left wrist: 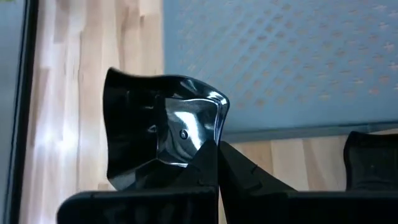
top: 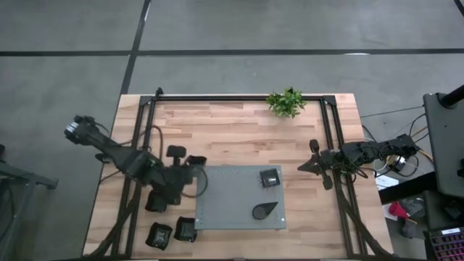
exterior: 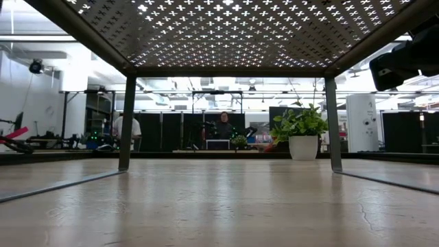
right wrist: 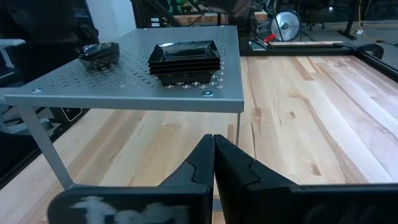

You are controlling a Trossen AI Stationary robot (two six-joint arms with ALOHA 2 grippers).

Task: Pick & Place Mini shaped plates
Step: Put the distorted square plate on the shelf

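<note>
Left wrist view: the left gripper [left wrist: 214,163] is clamped on a black plate [left wrist: 163,127], held just off the grey mat's [top: 232,192] left edge. On the mat sit a stack of square plates [top: 270,178] and a teardrop plate [top: 264,210]; three more plates [top: 172,233] lie on the table [top: 239,130]. Right gripper [top: 317,165], fingers pressed together and empty, waits right of the mat

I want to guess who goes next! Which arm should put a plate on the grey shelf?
Probably the left. Its hand already pinches a black plate right beside the shelf. The right hand is shut on nothing, away from the loose plates.
</note>
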